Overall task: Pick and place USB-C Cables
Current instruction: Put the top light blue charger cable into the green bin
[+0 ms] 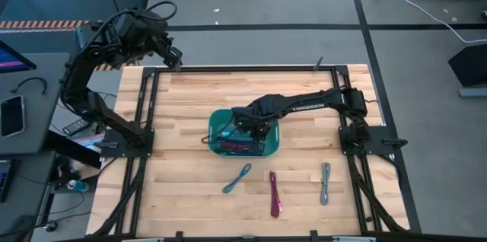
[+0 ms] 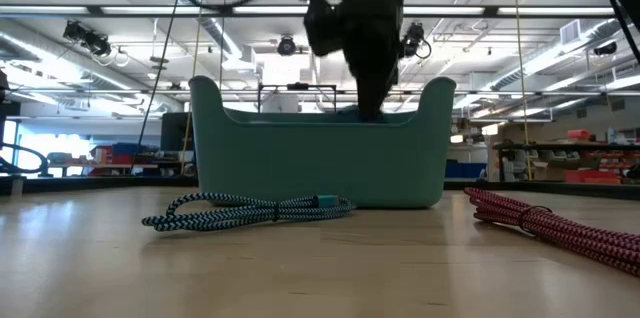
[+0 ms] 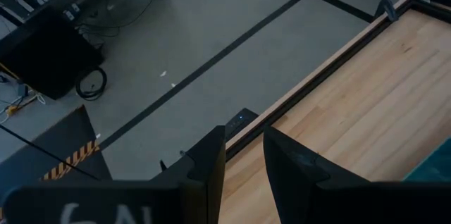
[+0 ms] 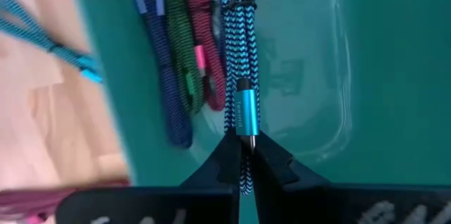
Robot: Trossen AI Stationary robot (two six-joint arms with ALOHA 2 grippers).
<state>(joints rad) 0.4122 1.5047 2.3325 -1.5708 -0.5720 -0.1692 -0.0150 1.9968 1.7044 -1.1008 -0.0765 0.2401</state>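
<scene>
Pinching cyan cable (image 4: 238, 76) over bin (image 1: 217, 120), right gripper (image 4: 243, 155) at center; limp, light (grab mid-bundle). Left gripper (image 3: 243, 157) idle at 11 o'clock, fingers apart.

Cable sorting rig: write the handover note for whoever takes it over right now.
Right gripper: shut on the bright blue cable, lowered inside the teal bin.
Left gripper: parked over the table's far left corner, fingers a little apart, holding nothing.
In the bin: purple cable, green cable and magenta cable, side by side.
Left on the table, in front of the bin: teal cable, dark pink cable, grey cable.
Next: probably release the blue cable, then fetch those three.
</scene>
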